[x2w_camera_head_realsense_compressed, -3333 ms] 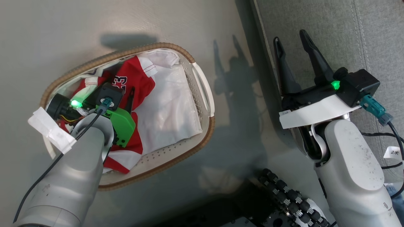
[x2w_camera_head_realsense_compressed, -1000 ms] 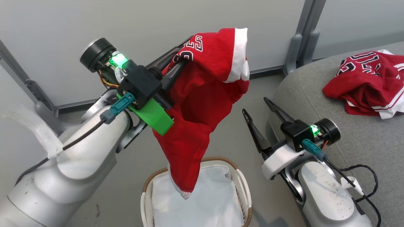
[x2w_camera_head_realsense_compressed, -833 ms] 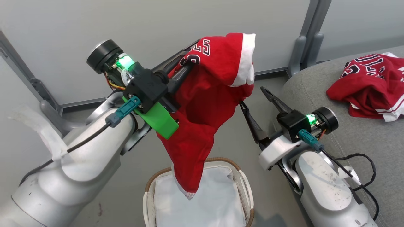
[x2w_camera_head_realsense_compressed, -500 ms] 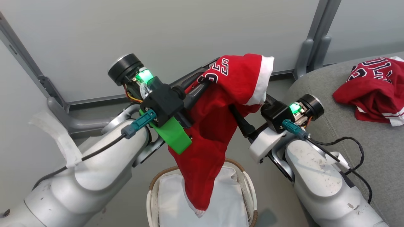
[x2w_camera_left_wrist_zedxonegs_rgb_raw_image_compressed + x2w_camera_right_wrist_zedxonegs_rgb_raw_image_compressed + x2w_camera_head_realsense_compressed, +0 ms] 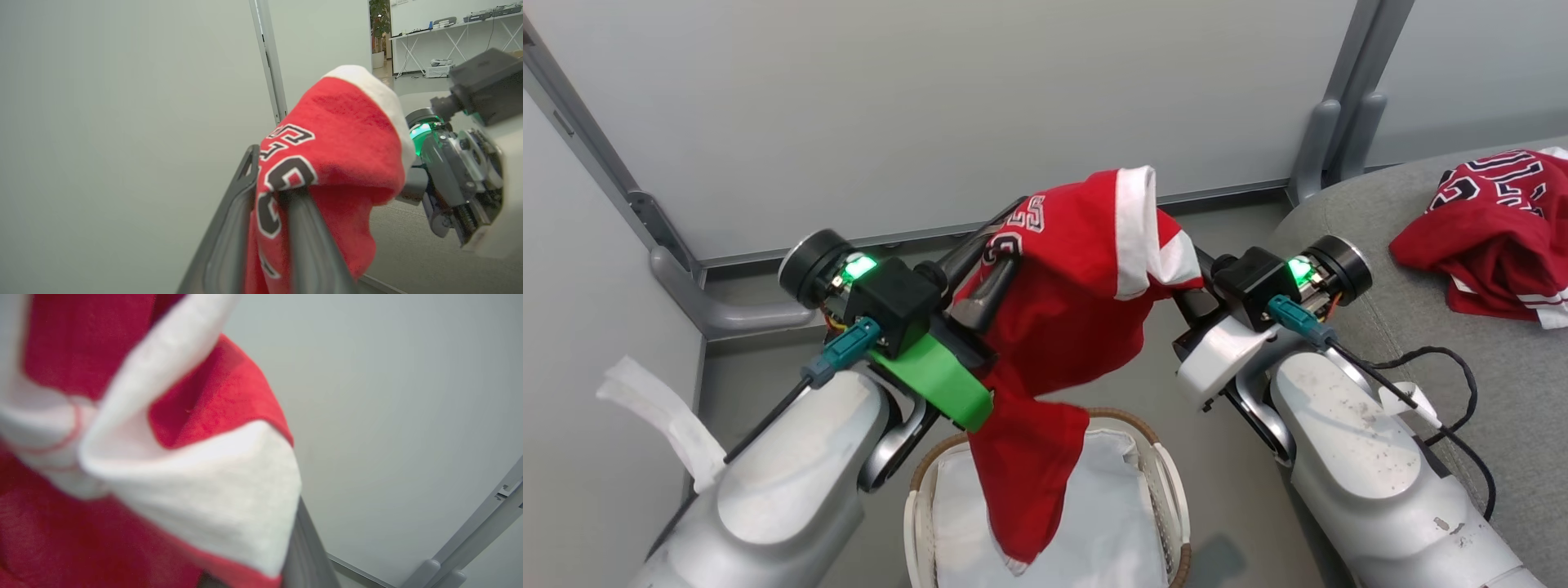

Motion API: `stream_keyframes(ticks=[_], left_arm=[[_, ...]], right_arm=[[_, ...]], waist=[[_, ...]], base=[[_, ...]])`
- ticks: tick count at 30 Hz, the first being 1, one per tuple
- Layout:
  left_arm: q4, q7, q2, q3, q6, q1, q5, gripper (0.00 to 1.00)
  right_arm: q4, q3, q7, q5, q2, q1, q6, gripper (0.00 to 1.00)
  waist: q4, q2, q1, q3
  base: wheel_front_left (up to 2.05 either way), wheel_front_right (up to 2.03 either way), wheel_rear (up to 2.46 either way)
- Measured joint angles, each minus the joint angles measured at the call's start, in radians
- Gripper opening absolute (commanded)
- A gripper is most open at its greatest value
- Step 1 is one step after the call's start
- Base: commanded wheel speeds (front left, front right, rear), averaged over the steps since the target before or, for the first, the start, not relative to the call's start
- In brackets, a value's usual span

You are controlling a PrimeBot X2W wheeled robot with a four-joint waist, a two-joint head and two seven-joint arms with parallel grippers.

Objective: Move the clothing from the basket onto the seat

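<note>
Presently noted seat [image 5: 1515,384] at right with one jersey [image 5: 1494,237] crumpled on it, and basket [image 5: 1170,482] low centre holding white liner [image 5: 1115,514]. Found second jersey [image 5: 1078,294] held above basket, clamped between closed fingers of left gripper [image 5: 273,183], hem hanging over basket. Could not tell grip of right gripper [image 5: 1186,284], fingers buried in that jersey's white-trimmed edge.

The left gripper [image 5: 271,181] has its two dark fingers [image 5: 229,237] squeezed on the red jersey [image 5: 347,151], with the black and white number right between them. The jersey's white edge curves over its top. Close beside it is the right arm [image 5: 457,175] with a green light shining, and a grey post [image 5: 267,61] stands up by the pale wall [image 5: 102,122]
</note>
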Motion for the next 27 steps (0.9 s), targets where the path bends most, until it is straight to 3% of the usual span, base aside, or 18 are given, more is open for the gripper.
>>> stream_keyframes(ticks=[14,27], left_arm=[[0.065,0.000,-0.143,0.139,0.000,0.267,0.058,1.00],[0.110,0.000,-0.196,0.206,0.000,0.382,0.072,1.00]], right_arm=[[-0.050,-0.127,0.000,-0.023,-0.021,0.020,0.000,0.00],[-0.104,-0.291,0.000,-0.076,-0.061,0.008,0.000,0.00]], waist=[[-0.005,0.0000,0.0000,0.013],[-0.015,0.0000,0.0001,0.043]], base=[[0.00,0.00,0.00],[0.00,0.00,0.00]])
